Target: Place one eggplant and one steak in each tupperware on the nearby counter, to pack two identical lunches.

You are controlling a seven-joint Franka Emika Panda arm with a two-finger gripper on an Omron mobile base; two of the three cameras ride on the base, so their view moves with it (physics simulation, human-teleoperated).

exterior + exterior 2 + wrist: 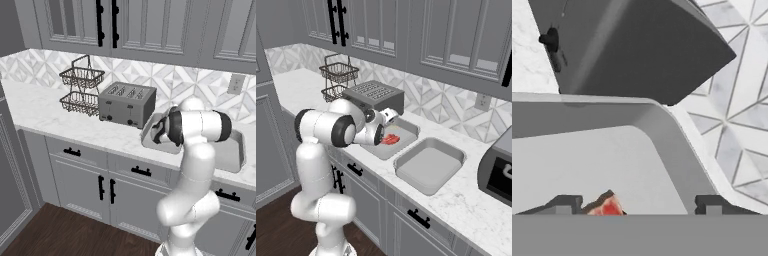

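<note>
Two light-grey tupperware tubs stand side by side on the white counter. The tupperware beside the toaster holds a red steak on its floor. My gripper hovers just above that tub, open. Its fingertips stand wide apart, with the steak lying low between them, touching neither. The other tupperware has a bare floor. In the left base view my own arm partly covers the hand. No eggplant is in view.
A grey slotted toaster stands right behind the steak's tub. Left of it is a two-tier wire basket. A dark appliance sits at the counter's right end. Wall cabinets hang overhead.
</note>
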